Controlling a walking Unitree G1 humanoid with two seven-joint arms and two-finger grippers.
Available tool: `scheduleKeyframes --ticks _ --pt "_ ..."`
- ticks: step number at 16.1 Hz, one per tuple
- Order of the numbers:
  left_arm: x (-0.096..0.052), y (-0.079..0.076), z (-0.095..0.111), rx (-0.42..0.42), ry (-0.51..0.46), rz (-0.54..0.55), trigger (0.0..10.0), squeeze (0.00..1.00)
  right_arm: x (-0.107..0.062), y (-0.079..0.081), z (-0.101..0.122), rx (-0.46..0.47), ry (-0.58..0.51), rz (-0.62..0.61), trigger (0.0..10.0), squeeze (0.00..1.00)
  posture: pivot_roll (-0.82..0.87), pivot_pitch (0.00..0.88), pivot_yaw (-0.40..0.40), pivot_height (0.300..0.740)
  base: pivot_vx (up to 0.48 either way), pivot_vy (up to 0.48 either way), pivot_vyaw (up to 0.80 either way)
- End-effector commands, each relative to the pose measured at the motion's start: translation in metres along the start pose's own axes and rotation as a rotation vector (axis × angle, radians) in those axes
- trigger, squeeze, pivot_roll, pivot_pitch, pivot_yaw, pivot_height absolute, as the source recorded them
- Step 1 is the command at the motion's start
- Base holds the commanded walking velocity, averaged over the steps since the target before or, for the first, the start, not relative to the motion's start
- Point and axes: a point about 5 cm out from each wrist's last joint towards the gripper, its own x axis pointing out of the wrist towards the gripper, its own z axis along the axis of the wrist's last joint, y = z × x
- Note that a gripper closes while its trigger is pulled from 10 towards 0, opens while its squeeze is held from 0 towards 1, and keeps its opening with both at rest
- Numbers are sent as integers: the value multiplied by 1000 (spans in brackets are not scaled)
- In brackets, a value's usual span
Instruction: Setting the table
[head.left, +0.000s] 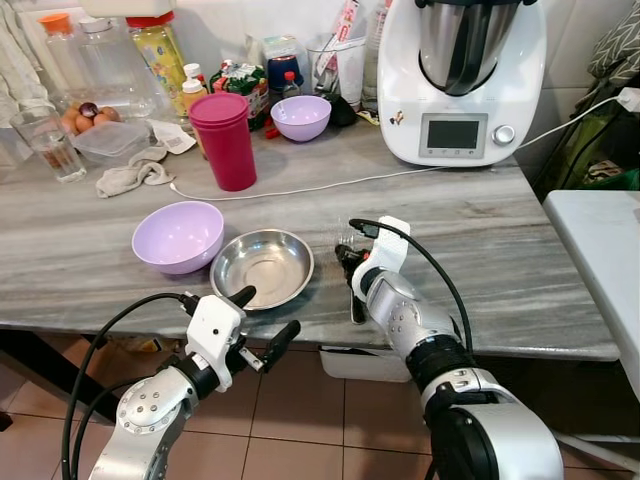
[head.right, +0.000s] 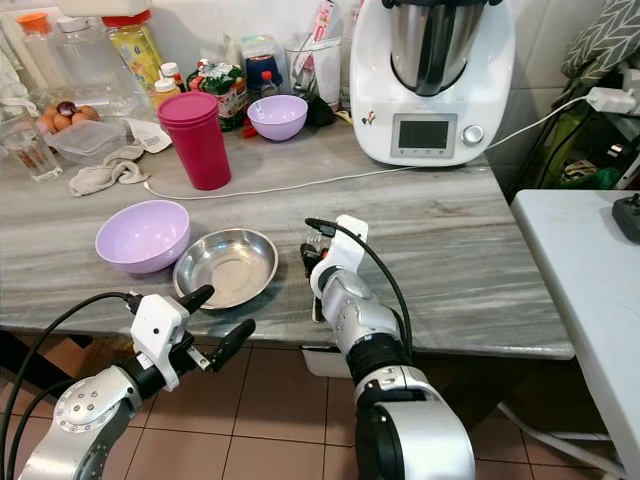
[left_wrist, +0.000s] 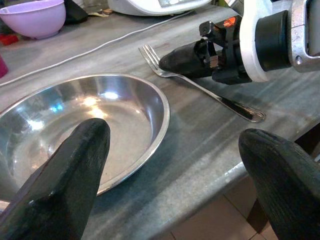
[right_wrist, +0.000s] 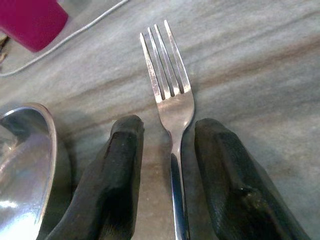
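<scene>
While the right gripper is low over the grey marble desk, one fork lies flat between its two black fingers. Its jaws stand apart, one finger on each side of the handle, and I cannot tell if they touch the metal. The fork has four tines, and they point away from the robot, toward the big white kitchen machine at the back. The fork lies just beside the one steel bowl, on its right side, near the front edge of the desk.

The left gripper hangs in front of the desk edge, a little below the steel bowl, and its jaws are wide apart with nothing between them.

On the desk I count two lilac bowls: one is touching or almost touching the steel bowl on its left, the other stands far back near the kitchen machine. One magenta cup stands upright between them, and one thin white cable runs across the desk in front of it. One drinking glass stands at the far left, next to one clear container and one crumpled cloth.
</scene>
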Motion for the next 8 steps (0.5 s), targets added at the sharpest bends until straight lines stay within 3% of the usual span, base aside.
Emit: scheduleKeyframes --ticks 1,4,8 --pt "0 1 3 19 0 0 10000 0 1 16 8 31 -33 39 10000 1000 -99 46 69 740 0 0 0" --pt "2 3 7 25 -16 17 10000 0 -3 12 27 -6 -127 47 10000 1000 -94 43 68 740 0 0 0" --pt "8 7 13 25 -54 67 10000 0 -23 0 55 -185 -332 42 10000 1000 -107 38 73 740 0 0 0"
